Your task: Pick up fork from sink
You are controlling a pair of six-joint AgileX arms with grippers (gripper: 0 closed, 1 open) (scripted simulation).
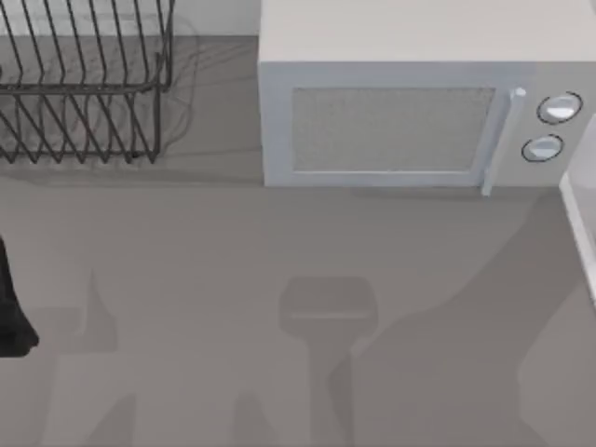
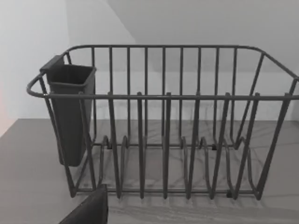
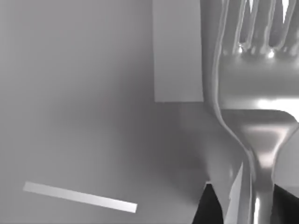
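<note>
Right pincer [image 3: 243,205], fork [image 3: 254,93] between its fingers

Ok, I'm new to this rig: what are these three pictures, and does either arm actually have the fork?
This is a simulated pair of AgileX arms working at a table. The top view looks straight down on the grey table, with a wire dish rack at the back left and a microwave beside it. The dark shape at its left edge is the left arm, parked there. The left wrist view looks from that arm at the dish rack and its dark cutlery cup. The right wrist view shows the fork very close, tines away from the camera, its handle running down between the right gripper's dark fingers, so it looks held.
</note>
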